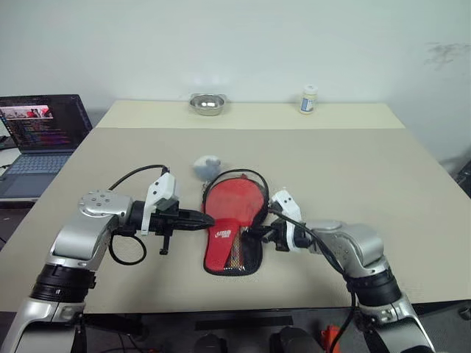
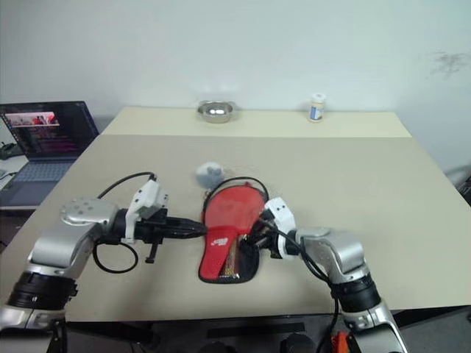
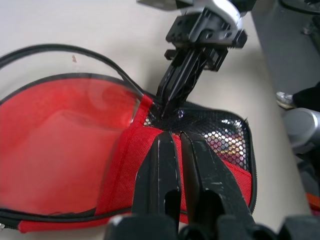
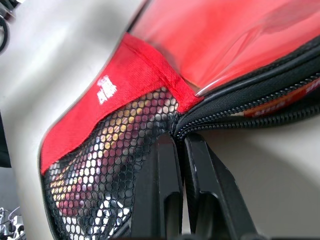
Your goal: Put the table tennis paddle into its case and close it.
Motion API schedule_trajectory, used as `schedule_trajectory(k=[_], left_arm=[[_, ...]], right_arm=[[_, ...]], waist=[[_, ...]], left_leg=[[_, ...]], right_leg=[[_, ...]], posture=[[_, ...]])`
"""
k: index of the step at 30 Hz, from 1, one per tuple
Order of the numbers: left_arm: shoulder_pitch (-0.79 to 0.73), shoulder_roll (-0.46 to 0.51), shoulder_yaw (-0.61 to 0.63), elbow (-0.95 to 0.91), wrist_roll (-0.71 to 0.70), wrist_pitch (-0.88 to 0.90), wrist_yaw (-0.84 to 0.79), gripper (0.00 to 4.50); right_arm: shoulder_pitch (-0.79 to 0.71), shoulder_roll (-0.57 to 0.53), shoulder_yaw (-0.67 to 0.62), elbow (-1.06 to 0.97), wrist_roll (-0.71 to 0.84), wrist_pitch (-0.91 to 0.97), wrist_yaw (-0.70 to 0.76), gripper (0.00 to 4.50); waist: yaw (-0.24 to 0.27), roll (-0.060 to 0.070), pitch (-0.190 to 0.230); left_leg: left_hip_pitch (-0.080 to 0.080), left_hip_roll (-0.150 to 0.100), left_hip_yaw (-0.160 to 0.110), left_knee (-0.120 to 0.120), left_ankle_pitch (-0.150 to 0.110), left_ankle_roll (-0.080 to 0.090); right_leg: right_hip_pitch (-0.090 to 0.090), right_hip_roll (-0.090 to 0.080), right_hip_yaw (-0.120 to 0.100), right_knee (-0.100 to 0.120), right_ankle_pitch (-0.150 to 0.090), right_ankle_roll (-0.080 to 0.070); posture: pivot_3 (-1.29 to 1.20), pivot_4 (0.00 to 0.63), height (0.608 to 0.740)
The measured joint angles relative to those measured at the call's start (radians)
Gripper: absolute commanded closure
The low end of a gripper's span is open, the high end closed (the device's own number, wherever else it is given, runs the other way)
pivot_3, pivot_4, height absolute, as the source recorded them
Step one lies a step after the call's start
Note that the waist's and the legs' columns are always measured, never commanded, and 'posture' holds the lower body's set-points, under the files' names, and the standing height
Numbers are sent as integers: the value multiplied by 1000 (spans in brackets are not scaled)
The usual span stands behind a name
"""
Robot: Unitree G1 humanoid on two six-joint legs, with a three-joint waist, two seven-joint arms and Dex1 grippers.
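Left eye view, one case (image 1: 232,234) (red), two grippers' jaws pinching its edges.

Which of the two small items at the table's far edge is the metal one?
The metal bowl, toward the left of the far edge: shiny, low and wide. The other, the small bottle to its right, is pale, upright and capped.

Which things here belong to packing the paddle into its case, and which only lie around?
Belong: the case, the table tennis paddle inside it, left gripper, right gripper.
Lying around: metal bowl, small jar, laptop.
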Motion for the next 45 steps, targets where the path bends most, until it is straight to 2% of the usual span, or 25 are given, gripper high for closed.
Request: schedule_trajectory(k=[11,37,40,45], left_arm=[[7,0,-12,-1,0,-7,-8,4229],[-13,-8,-42,53,5,-56,-21,4229],[-13,-10,-42,54,6,-58,-20,4229],[-12,-17,-42,54,6,-58,-17,4229]], right_arm=[[170,-108,-138,-231,104,146,-30,4481],[270,-106,-209,-347,191,224,-117,4481],[270,-109,-209,-343,191,221,-129,3766],[277,-196,-199,-373,198,209,-112,2113]], waist=[[5,0,0],[5,0,0],[5,0,0],[5,0,0]], left_leg=[[0,-1,0,0,0,0],[0,-1,-1,-1,0,0],[0,-1,-1,-1,0,0],[0,-1,-1,-1,0,0]], right_leg=[[1,0,0,-1,-1,1],[1,0,-1,-3,-2,0],[1,0,-1,-3,-2,0],[2,0,-1,-3,-2,0]], posture=[[0,150,740],[0,150,740],[0,150,740],[0,150,740]])
